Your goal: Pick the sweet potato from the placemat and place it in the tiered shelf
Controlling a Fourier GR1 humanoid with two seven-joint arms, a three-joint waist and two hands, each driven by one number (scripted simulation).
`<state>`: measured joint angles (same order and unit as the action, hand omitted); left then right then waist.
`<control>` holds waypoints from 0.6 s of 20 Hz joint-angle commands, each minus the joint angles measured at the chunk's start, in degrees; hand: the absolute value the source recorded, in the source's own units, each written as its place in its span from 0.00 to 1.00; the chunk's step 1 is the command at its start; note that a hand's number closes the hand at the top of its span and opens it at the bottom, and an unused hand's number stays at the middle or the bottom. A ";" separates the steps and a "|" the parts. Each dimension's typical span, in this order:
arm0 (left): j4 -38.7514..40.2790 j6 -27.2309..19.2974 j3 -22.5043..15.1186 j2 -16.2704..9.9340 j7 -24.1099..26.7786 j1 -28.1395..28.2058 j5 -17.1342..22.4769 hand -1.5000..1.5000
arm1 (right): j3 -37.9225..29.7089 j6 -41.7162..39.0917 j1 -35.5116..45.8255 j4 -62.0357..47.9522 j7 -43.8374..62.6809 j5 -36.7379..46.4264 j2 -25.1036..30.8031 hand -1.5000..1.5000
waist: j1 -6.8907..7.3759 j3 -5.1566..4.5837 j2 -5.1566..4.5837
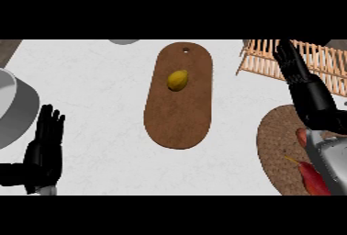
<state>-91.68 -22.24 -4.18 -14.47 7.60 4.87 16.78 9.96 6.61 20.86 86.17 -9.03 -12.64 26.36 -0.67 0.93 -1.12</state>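
Observation:
A reddish sweet potato [313, 178] lies on the round woven placemat [277, 143] at the lower right. My grey right forearm crosses it and hides all but its left end. The wooden slatted tiered shelf [324, 58] stands at the upper right corner. Over the shelf's slats reaches my right hand [305, 92], fingers straight and holding nothing, well beyond the sweet potato. My left hand [45, 149] rests open at the lower left, fingers up, far from both.
A long brown cutting board [177, 119] lies in the middle with a yellow fruit [177, 80] on its far half. A grey pot [13, 108] stands at the left edge. A grey round object [125, 41] peeks in at the top.

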 commanded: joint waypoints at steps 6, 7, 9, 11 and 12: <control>2.41 5.97 -8.21 -7.05 -3.80 -9.29 -9.04 0.50 | -4.20 -33.00 -1.77 -13.00 2.41 -17.20 12.87 0.00 | -1.60 -0.46 -0.55; 1.23 5.54 -6.69 -4.65 -2.60 -6.44 -5.76 0.50 | -6.75 -21.64 -6.19 -14.08 4.13 -27.66 -3.89 0.00 | -2.88 1.69 -2.96; 2.04 7.04 -8.68 -5.89 -3.39 -6.57 -7.27 0.50 | -4.72 -19.09 -3.13 -13.51 1.07 -1.41 18.70 1.00 | -3.39 -1.31 -0.65; 2.07 8.84 -10.13 -6.53 -4.88 -8.97 -7.68 0.50 | -7.30 -16.07 -4.93 -21.49 -3.82 0.67 18.30 1.00 | -0.99 -0.53 -0.91; 2.63 7.52 -12.93 -4.73 -6.54 -10.75 -9.95 0.50 | -9.78 -16.08 -4.26 -27.42 -6.64 -1.95 15.86 1.00 | 0.18 -0.51 -0.49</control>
<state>-89.68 -15.69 -13.05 -19.65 3.55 -2.92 9.45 3.61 -11.66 17.06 68.95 -10.21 -19.69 38.50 -2.02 0.59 -1.98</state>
